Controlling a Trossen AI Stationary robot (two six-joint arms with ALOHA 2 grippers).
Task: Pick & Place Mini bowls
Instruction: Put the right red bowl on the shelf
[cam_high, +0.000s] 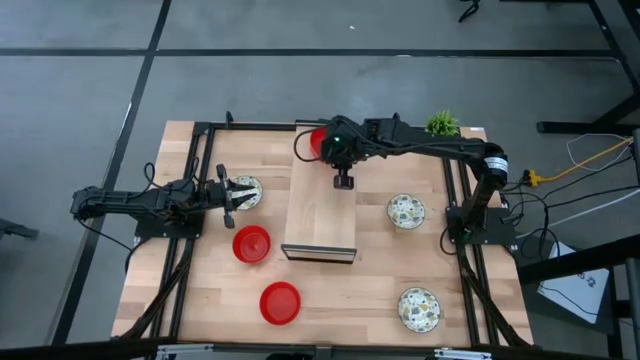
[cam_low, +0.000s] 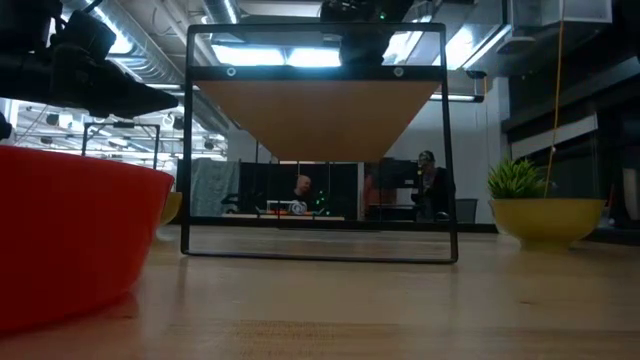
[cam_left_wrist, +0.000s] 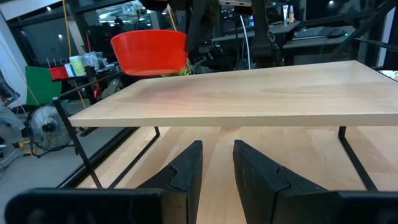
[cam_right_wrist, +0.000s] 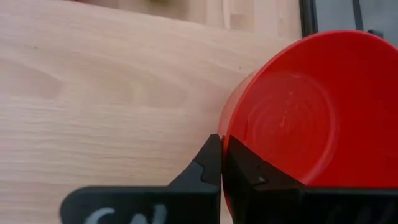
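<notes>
Right gripper reaches over the far end of the raised wooden shelf at the middle of the counter. Fingers clenched on the rim of a red bowl, one finger inside, one outside; a rim pinch suits a shallow bowl with nothing else to grab. From the left wrist view the bowl hangs tilted just above the shelf's far edge, clear of the board. Judgement: this is the carry or set-down stage, with the shelf the likely destination.

Left gripper waits raised at the counter's left side, pointed toward the shelf. Its fingers stand slightly apart with nothing between them. From above, a patterned bowl appears near its tips, but they are well above it.

Other bowls on the counter:
- red bowl, just left of the shelf's near end
- red bowl, near the front, apart from the first
- patterned bowl, right of the shelf
- patterned bowl, front right

Potted plant sits at the far right corner, not part of the job.

Judgement: nothing rests on the shelf top yet, so the task looks early. The tilt in the held bowl may need levelling before release, or it could rock or slide off the edge.
</notes>
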